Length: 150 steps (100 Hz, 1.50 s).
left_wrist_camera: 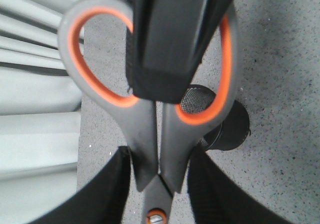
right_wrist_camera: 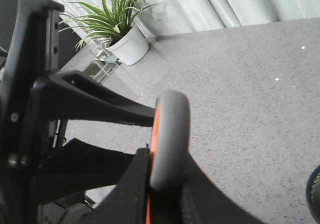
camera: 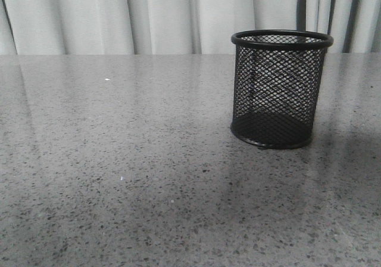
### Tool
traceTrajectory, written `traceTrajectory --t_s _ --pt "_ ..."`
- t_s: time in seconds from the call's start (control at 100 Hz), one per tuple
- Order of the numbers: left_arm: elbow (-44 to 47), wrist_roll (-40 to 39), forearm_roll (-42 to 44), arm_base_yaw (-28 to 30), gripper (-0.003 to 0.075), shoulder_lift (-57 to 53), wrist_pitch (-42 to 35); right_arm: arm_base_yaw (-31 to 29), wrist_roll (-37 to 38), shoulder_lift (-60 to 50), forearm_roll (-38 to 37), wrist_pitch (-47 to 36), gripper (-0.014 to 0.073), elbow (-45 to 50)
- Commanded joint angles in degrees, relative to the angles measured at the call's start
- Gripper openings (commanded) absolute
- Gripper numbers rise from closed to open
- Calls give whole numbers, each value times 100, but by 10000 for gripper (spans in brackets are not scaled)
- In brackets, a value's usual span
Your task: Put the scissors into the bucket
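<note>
The scissors (left_wrist_camera: 150, 129), dark grey handles lined in orange, hang above the table. My left gripper (left_wrist_camera: 159, 184) is opening around them at the handle necks just above the pivot screw. My right gripper (right_wrist_camera: 167, 184) is shut on both handle loops where they meet, seen edge-on in the right wrist view (right_wrist_camera: 170, 134); one of its fingers (left_wrist_camera: 170, 34) covers the loops in the left wrist view. The black mesh bucket (camera: 277, 88) stands upright at the table's right, partly below the scissors (left_wrist_camera: 232, 131). Neither gripper shows in the front view. The blades are hidden.
A grey speckled table (camera: 119, 160) runs back to pale curtains (camera: 149, 16). A potted plant in a white pot (right_wrist_camera: 122, 34) stands off the table's far side. The left arm's black body (right_wrist_camera: 75, 99) is close beside my right gripper.
</note>
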Motion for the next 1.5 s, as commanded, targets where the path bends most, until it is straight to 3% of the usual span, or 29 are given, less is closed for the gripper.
traceTrajectory --t_s 0.0,0.09,0.21,0.34,0.58,0.82,1.03,1.28,1.49 --pt "-193 -91 22 -49 426 -171 -420 9 -138 6 228 -47 -74 -181" --pt "-193 -105 22 -49 512 -171 -443 9 -138 6 228 -47 -67 -181" --pt "-193 -190 33 -27 512 -171 -443 9 -138 6 211 -47 -67 -181" --pt "-193 -1038 209 281 512 -171 -423 9 -138 6 33 -166 -67 -188" --pt "-193 -2081 155 1689 512 -528 -169 -1 320 251 -1052 -235 -48 -604" --pt "-193 -2254 -95 3197 512 -1381 -93 -1 1133 805 -2558 154 -48 -1541" --pt "-193 -2325 -187 4151 512 -2113 -104 -1 1672 1139 -3592 637 -48 -2215" --pt "-193 -2325 -214 4426 512 -2428 -93 -1 1879 1358 -4178 1598 -48 -2697" --pt "-193 -2325 -214 4426 512 -2413 -68 9 1943 1370 -4362 1664 -48 -2711"
